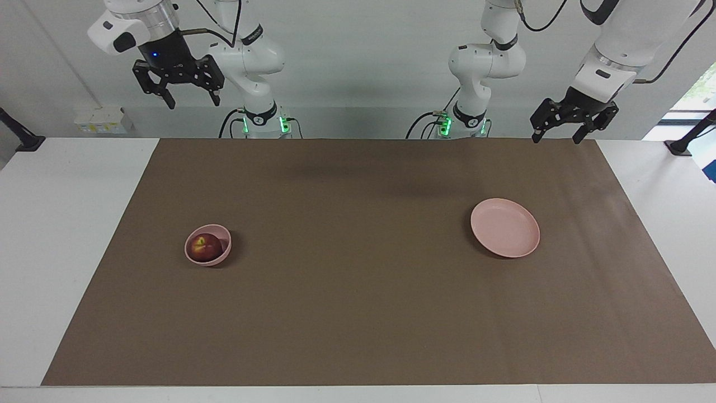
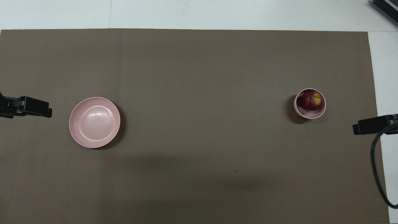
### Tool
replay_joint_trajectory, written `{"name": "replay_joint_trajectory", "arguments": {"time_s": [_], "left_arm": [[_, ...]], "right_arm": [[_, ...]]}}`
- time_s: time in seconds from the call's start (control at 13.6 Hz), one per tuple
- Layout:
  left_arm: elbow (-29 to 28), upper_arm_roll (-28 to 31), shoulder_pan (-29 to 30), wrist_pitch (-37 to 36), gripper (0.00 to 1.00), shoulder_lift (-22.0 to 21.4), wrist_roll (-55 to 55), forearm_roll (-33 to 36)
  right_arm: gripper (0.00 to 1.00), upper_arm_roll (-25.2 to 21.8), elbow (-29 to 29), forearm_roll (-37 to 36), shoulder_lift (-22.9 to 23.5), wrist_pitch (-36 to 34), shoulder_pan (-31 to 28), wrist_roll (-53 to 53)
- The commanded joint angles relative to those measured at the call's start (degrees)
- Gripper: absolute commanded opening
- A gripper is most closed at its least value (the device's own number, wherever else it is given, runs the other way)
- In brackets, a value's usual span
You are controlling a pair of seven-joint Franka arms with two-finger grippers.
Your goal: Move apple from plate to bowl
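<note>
The dark red apple lies inside the small deep pink bowl, toward the right arm's end of the table; both also show in the overhead view, the apple in the bowl. The wide flat pink plate is empty, toward the left arm's end; it shows too in the overhead view. My right gripper hangs open and empty, high over the table's right end. My left gripper hangs open and empty, raised over the table's left end. Only their tips show from overhead: left, right.
A brown mat covers most of the white table. A small white box sits off the mat near the right arm's base. A black cable loops from the right gripper.
</note>
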Motion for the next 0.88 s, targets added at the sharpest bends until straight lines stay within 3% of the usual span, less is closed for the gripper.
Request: {"name": "replay_joint_trajectory", "arguments": {"time_s": [0.0, 0.81], "left_arm": [[0.7, 0.5, -0.2, -1.2, 1.0, -0.3, 0.2, -0.6], [0.7, 0.5, -0.2, -1.2, 1.0, -0.3, 0.2, -0.6]], "right_arm": [[1.0, 0.2, -4.3, 0.9, -1.4, 1.8, -0.5, -0.4], [1.0, 0.6, -5.3, -2.4, -1.6, 4.3, -0.5, -2.4]]}}
